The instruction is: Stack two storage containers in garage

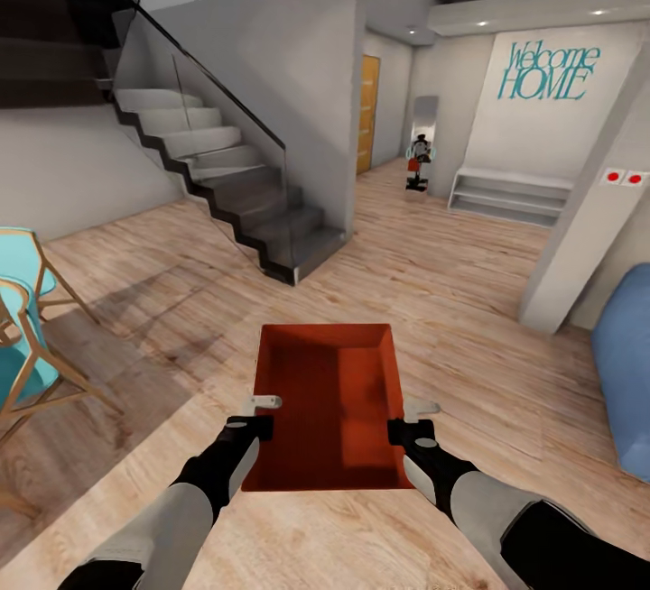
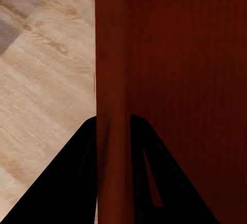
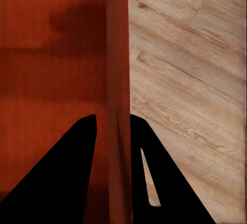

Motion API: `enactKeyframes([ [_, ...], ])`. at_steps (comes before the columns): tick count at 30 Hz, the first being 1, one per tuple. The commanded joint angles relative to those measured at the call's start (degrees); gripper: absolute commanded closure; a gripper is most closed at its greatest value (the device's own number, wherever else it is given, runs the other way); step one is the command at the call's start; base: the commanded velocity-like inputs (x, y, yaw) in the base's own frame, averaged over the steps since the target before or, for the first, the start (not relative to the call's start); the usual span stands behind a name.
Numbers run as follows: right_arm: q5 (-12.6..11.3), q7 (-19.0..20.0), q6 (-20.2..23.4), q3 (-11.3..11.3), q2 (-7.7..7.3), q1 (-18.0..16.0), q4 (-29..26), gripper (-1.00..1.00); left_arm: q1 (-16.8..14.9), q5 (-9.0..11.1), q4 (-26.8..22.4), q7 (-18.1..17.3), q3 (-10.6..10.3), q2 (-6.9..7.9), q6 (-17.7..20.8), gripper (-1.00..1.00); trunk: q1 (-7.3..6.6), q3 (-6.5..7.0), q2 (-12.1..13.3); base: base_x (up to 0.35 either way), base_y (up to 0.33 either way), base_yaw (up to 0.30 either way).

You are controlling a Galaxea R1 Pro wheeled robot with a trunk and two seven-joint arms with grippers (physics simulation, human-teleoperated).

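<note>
Both claws, left (image 1: 264, 416) and right (image 1: 408, 420), clamp opposite side walls of one orange box (image 1: 329, 410) above the wood floor (image 1: 433, 283).

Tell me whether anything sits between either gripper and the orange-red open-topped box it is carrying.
Nothing does. The left gripper straddles the left wall of the orange-red open-topped box, and the right gripper straddles its right wall, fingers directly against it.

You see the blue sofa (image 1: 625, 373) cut off at the right edge, the turquoise chair (image 1: 27, 337) cut off at the left, and the hallway figure (image 1: 418, 161) too small to identify.
</note>
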Motion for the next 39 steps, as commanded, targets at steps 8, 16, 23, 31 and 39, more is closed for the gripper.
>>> enactKeyframes([
  [8, 0.3, -0.3, -1.2, -1.3, -0.15, -0.1, -0.1, 1.00, 0.0, 0.6, 1.9, 0.5, -0.6, 0.05, 0.4, 1.00, 0.03, -0.11, -0.1, 0.000, 0.000, -0.281],
  [16, 0.3, -0.3, -1.2, -1.3, -0.20, -0.1, -0.1, 1.00, 0.0, 0.6, 1.9, 0.5, -0.6, 0.05, 0.3, 1.00, 0.03, -0.11, -0.1, 0.000, 0.000, -0.281],
  [23, 0.3, -0.3, -1.2, -1.4, -0.22, -0.1, -0.1, 1.00, 0.0, 0.6, 1.9, 0.5, -0.6, 0.05, 0.3, 1.00, 0.03, -0.11, -0.1, 0.000, 0.000, -0.280],
  [31, 0.4, -0.3, -1.1, -1.3, -0.15, -0.1, -0.1, 1.00, 0.0, 0.6, 2.0, 0.4, -0.6, 0.05, 0.3, 1.00, 0.03, -0.11, -0.1, 0.080, 0.000, -0.083],
  [39, 0.4, -0.3, -1.1, -1.3, -0.15, -0.1, -0.1, 1.00, 0.0, 0.6, 2.1, 0.4, -0.7, 0.05, 0.3, 1.00, 0.03, -0.11, -0.1, 0.301, 0.000, 0.000],
])
